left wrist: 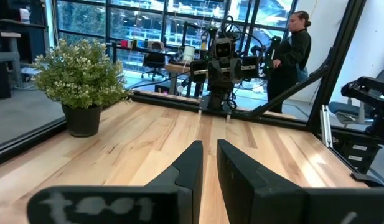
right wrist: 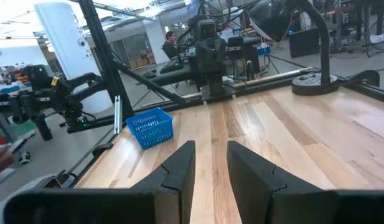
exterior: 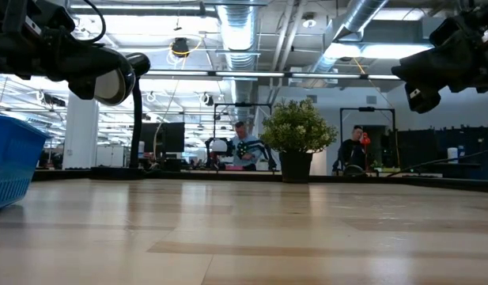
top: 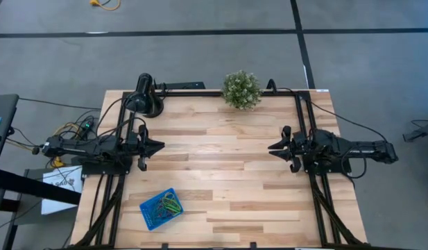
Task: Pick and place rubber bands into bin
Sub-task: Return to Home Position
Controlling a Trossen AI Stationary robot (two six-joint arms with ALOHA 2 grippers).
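Several bands (top: 170, 204), green and yellowish among them, lie heaped in the bin (top: 146, 216). The bin sits on the left part of the table (top: 227, 180), toward the lower edge of the high view and nearer the left arm. No loose band shows on the bare wood in any view, though a loop this thin could be missed from overhead.

The bands should be light, floppy, stretchy and a bit grippy. They would lie flat on wood, so pinch one strand from above with the tips on the surface, clear of neighbours. Tangled ones may lift together.

The left gripper (top: 158, 147) hangs over the table's left part, well apart from the bin and pointing across at the other arm. Its fingers (left wrist: 188, 171) stand a narrow slit apart with nothing between them. The right gripper (top: 272, 148) mirrors it on the right side. Its fingers (right wrist: 179, 165) are spread slightly wider and also empty. Neither touches the table, bin or bands. Both arms look parked, and picking seems done.
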